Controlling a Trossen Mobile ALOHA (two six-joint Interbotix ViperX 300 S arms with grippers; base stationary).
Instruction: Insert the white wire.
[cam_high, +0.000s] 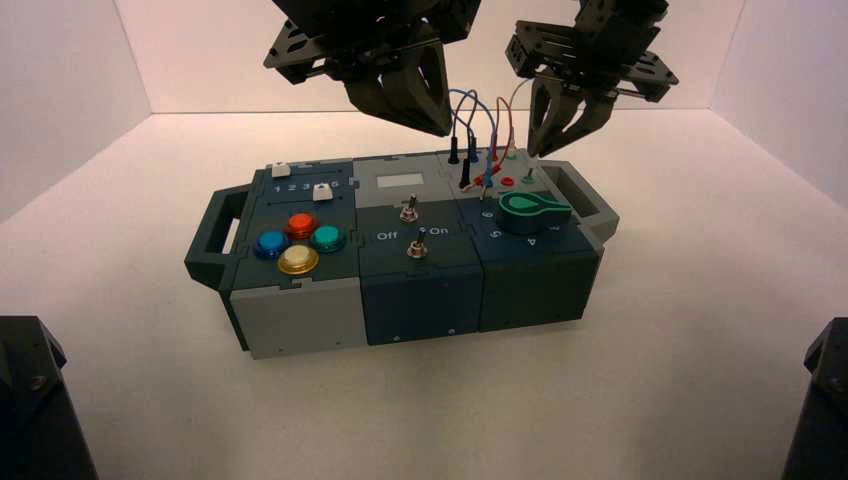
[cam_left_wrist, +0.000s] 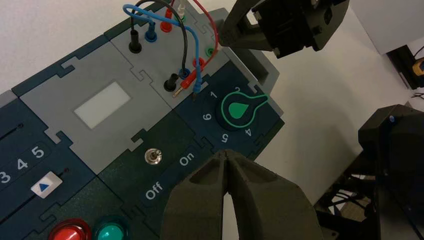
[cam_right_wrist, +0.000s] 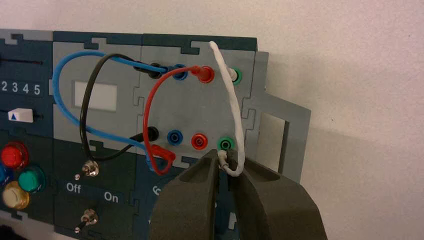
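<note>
1. Nearest the camera, at upper centre of the high view, the left hand (cam_left_wrist: 225, 152) is clenched on nothing and idle, above the box (cam_high: 420, 295) on the worktop (cam_high: 400, 420).
2. Beyond the box's front edge, right of centre, sits the black knob with a green outline (cam_high: 530, 212).
3. Just behind it is the nearer green socket (cam_right_wrist: 225, 144), uncovered.
4. Over that area, upper right of the frame, the right hand (cam_right_wrist: 223, 156) is closed on the loose plug end of the white wire (cam_right_wrist: 232, 102), which arches away from it.
5. Farthest, the wire's other end stands in the back green socket (cam_right_wrist: 238, 76).

The step in hand looks like lining up the second plug. Next, I judge, the pin wants centring upright over the nearer green socket, then pressing straight down; a tilt could catch the rim.
</note>
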